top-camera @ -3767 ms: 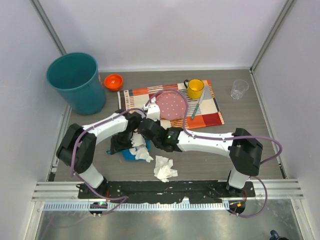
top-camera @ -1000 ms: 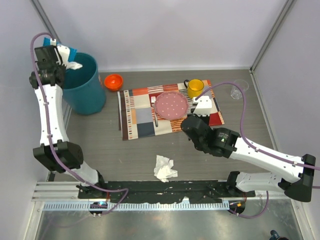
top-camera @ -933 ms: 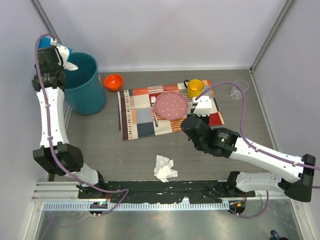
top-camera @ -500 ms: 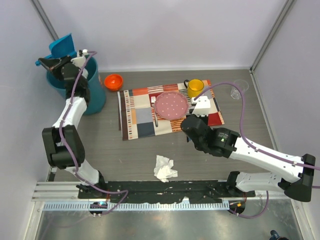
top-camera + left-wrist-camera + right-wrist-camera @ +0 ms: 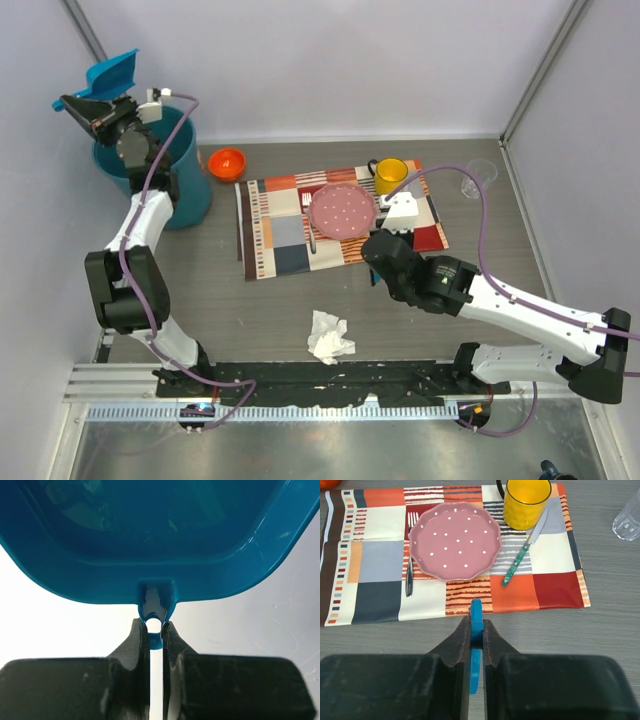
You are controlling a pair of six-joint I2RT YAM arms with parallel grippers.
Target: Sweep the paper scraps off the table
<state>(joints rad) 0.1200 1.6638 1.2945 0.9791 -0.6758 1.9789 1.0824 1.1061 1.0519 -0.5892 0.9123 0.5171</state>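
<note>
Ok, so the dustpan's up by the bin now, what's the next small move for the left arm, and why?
Probably swing the left tool, shut on the dustpan handle, away from the teal bin and down toward the table. The pan shows no paper inside in the wrist view, while one paper wad lies near the arm bases.

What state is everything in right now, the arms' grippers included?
teal plastic bin: upright, open-topped.
blue plastic dustpan: held up in the air by the teal plastic bin, tilted.
left gripper: shut on the blue plastic dustpan's handle.
right gripper: shut on a thin blue handle.
crumpled white paper scrap: lying on the grey wood-grain table, unswept.
yellow mug: upright on the patchwork placemat.
clear glass: upright.
</note>
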